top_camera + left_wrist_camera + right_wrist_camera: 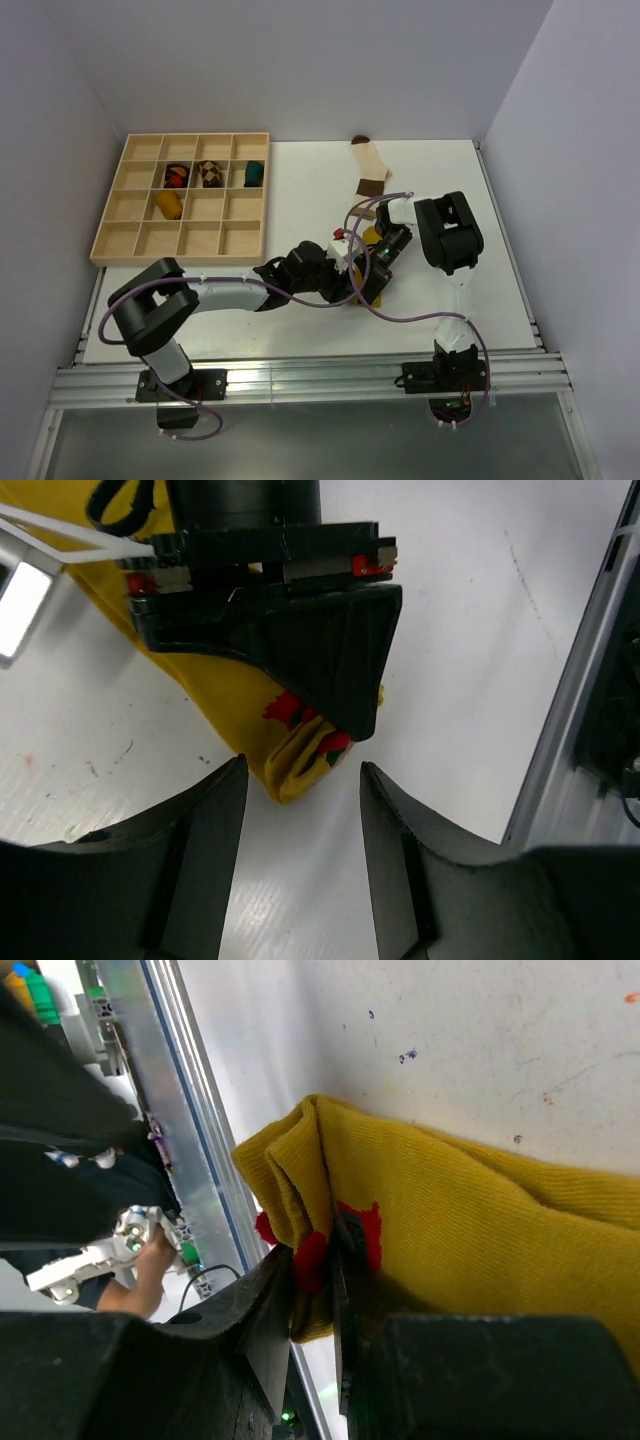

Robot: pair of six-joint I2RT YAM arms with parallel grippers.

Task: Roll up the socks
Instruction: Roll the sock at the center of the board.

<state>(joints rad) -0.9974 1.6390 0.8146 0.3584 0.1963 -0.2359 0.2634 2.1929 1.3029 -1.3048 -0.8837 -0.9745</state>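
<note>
The right gripper point(318, 1257) is clamped tight on the folded end of the bright yellow sock point(480, 1220), which lies on the white table point(300, 335) at the centre of the top view. The left gripper point(303, 770) stands about half open with that folded end just at its fingertips, gripping nothing. The cream sock point(371, 170) lies flat at the table's upper edge. The mustard-orange sock point(167, 205) sits bundled in a compartment of the wooden tray point(240, 238), upper left.

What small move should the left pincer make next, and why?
Probably ease the left pincer forward and close it on the folded end of the yellow sock. Its jaws stand open just short of that end, while the right pincer is shut on the fold.
</note>
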